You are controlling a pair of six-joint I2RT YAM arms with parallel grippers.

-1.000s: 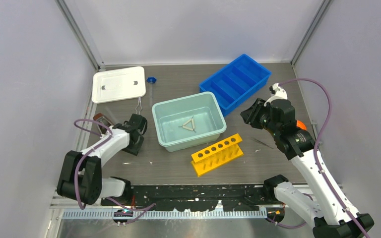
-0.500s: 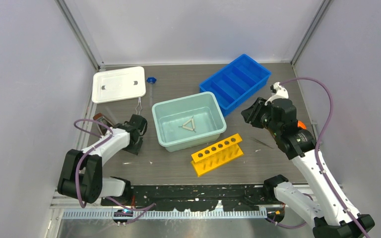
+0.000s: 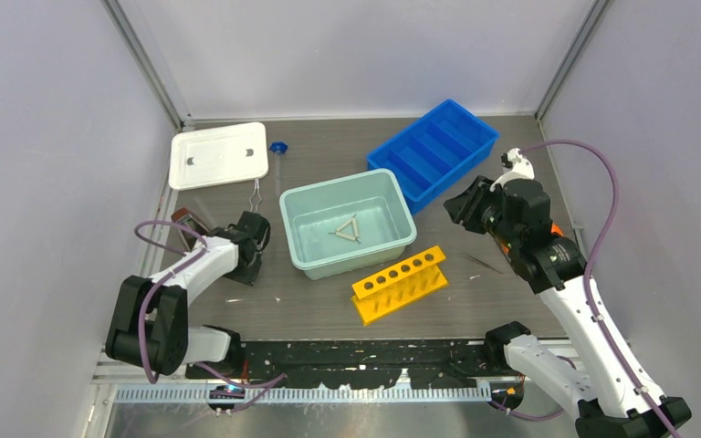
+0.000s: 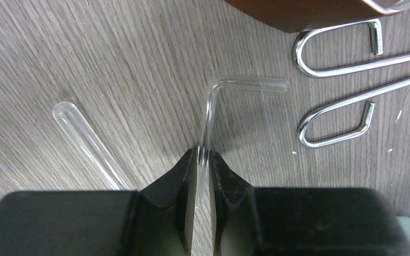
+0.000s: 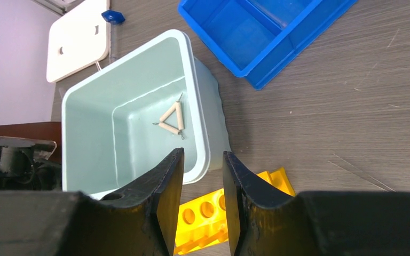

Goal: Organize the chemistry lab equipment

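Observation:
In the left wrist view my left gripper is shut on one leg of a clear bent glass tube that lies on the table. A straight clear test tube lies to its left and silvery wire tongs to its right. In the top view the left gripper is low, left of the pale teal tub. A wire triangle lies in the tub and also shows in the right wrist view. My right gripper is open and empty, above the table right of the tub.
The blue divided tray stands at the back right. A yellow tube rack lies in front of the tub. A white lid and a small blue cap are at the back left. A thin tool lies near the right arm.
The right arm has drifted slightly to the right with its gripper still open. The left arm has not visibly moved.

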